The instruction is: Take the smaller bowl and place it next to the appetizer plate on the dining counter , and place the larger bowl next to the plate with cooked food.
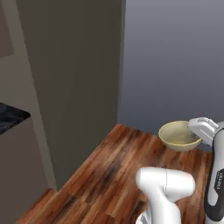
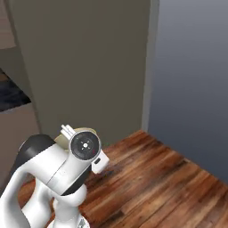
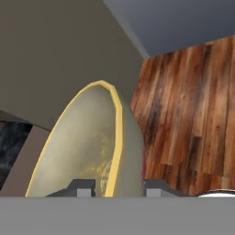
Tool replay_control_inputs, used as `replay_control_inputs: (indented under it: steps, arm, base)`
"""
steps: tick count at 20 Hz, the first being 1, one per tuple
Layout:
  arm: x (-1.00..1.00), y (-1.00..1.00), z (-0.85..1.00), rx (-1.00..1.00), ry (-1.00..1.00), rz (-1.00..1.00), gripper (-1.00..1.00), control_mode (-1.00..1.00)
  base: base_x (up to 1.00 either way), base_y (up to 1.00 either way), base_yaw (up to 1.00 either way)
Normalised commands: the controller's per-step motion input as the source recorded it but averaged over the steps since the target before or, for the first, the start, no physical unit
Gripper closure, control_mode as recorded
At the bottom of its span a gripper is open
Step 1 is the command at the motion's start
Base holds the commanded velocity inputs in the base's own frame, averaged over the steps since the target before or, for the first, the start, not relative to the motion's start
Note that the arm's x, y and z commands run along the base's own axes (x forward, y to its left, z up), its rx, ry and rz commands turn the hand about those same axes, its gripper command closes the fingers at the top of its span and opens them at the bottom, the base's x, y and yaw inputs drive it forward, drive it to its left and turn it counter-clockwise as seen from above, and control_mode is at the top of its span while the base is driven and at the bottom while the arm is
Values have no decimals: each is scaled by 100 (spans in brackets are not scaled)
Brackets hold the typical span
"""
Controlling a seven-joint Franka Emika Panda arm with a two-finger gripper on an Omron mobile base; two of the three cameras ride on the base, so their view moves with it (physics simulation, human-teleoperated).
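The smaller bowl (image 1: 178, 135), pale cream-yellow and glossy, hangs in the air over the wooden floor, held by its rim. My gripper (image 1: 195, 132) is shut on that rim from the right. In the hand view the smaller bowl (image 3: 92, 142) stands on edge right in front of the camera, with the rim between the two fingertips (image 3: 85, 189) of my gripper (image 3: 120, 188). From the right base view a sliver of the bowl (image 2: 90, 130) peeks out behind the hand. A corner of a black white-veined marble top (image 1: 11, 116) lies at the far left; it looks like the dining counter.
A tall grey-beige wall stands close ahead on the left. A blue-grey wall (image 1: 175, 57) closes the right side. Brown wooden floor (image 1: 113, 170) stretches under the arm. The marble top (image 2: 11, 95) sits on a beige base.
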Motion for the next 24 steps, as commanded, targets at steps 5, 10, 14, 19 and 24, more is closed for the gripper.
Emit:
replay_control_inputs:
  steps: [5, 10, 14, 19, 24]
  arm:
    - [0, 0, 0, 0, 0, 0, 100, 100]
    - [0, 0, 0, 0, 0, 0, 100, 100]
    - [0, 0, 0, 0, 0, 0, 100, 100]
    - [0, 0, 0, 0, 0, 0, 100, 100]
    - [0, 0, 0, 0, 0, 0, 100, 100]
  base:
    - [-43, 0, 80]
    - [-20, 26, 83]
    - [-16, 50, 68]
    - [0, 94, 37]
    - [0, 100, 19]
